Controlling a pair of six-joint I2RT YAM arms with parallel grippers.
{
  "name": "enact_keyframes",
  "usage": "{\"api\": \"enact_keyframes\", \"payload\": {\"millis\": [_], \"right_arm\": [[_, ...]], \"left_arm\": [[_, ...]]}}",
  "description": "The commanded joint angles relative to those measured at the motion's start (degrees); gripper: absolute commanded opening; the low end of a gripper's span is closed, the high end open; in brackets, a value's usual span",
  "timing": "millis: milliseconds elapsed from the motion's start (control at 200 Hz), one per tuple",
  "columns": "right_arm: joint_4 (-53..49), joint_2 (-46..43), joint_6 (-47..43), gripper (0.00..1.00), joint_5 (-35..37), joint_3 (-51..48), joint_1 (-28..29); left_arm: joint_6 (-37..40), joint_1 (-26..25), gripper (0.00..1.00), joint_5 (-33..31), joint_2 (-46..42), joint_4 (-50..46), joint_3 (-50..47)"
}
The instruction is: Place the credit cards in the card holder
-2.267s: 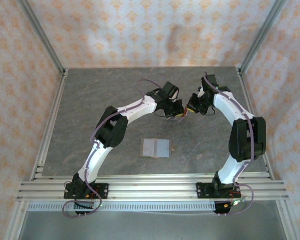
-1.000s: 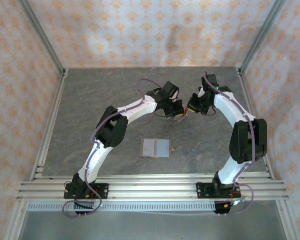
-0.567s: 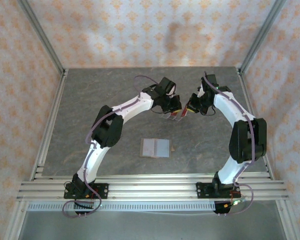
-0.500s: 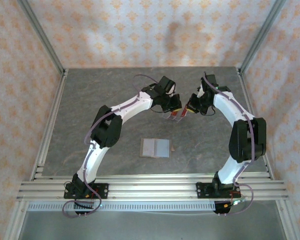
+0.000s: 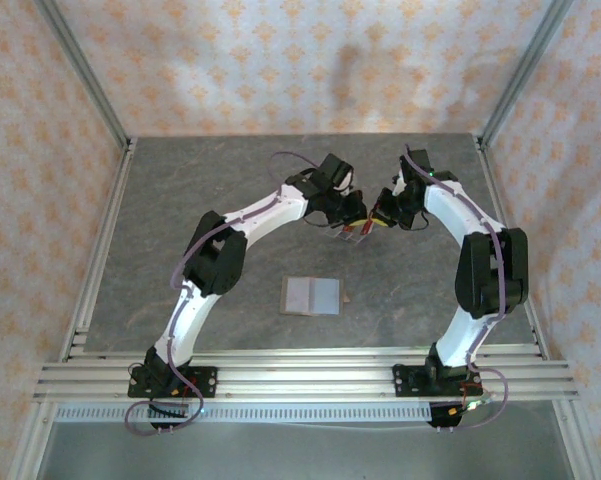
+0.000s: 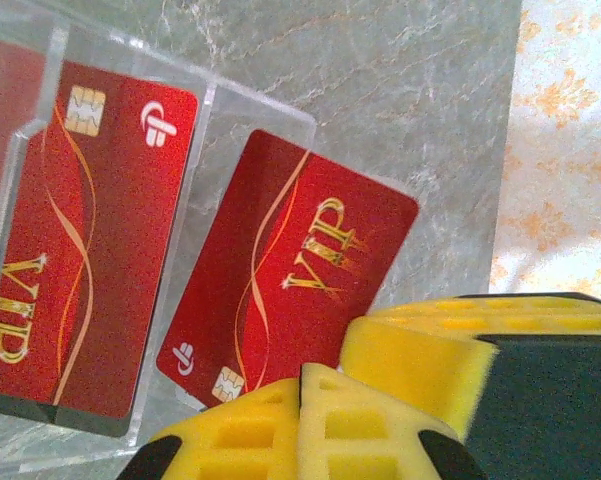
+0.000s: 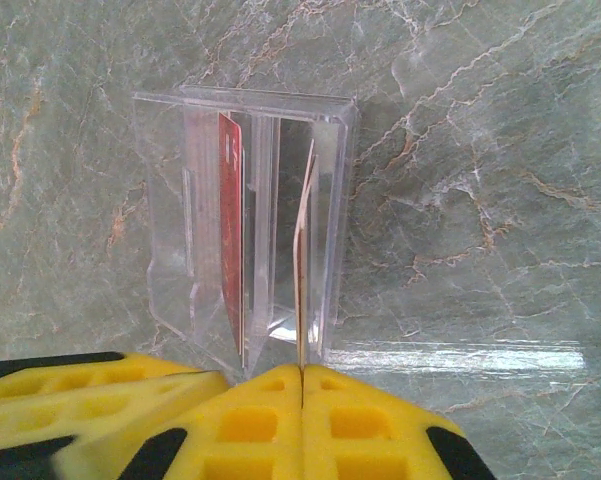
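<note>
A clear slotted rack (image 7: 170, 200) stands on the table with red credit cards in it. My right gripper (image 7: 301, 385) is shut on the near edge of one card (image 7: 301, 260), seen edge-on in the rack's right slot. The same card (image 6: 290, 260) shows its gold VIP face in the left wrist view. A second card (image 6: 90, 240) sits in the neighbouring slot. My left gripper (image 6: 302, 400) is shut, its tips against the rack's edge just below the cards; I cannot make out anything pinched. The card holder (image 5: 310, 296) lies open, grey inside up, nearer the arms.
Both grippers (image 5: 365, 218) meet over the rack (image 5: 353, 234) at mid-table, their yellow pads almost touching. Grey stone tabletop (image 5: 200, 200) lies free all round. Aluminium rails (image 5: 300, 375) run along the near edge, and wallpapered walls close in the back and sides.
The left gripper has risen a little, and the red cards now show just in front of it. The right gripper has hardly moved. The card holder has stayed put.
</note>
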Motion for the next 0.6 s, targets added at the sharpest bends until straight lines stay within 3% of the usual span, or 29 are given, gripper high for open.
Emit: {"api": "enact_keyframes", "payload": {"millis": [0,595], "right_arm": [[-0.8,0.0,0.0,0.0,0.9,1.1,-0.3],[-1.2,0.2,-0.1,0.0,1.4,0.9,-0.4]], "left_arm": [[-1.5,-0.7,0.02,2.1,1.8,2.0,0.2],[-4.0,-2.0,0.02,2.5,4.4,8.2,-5.1]]}}
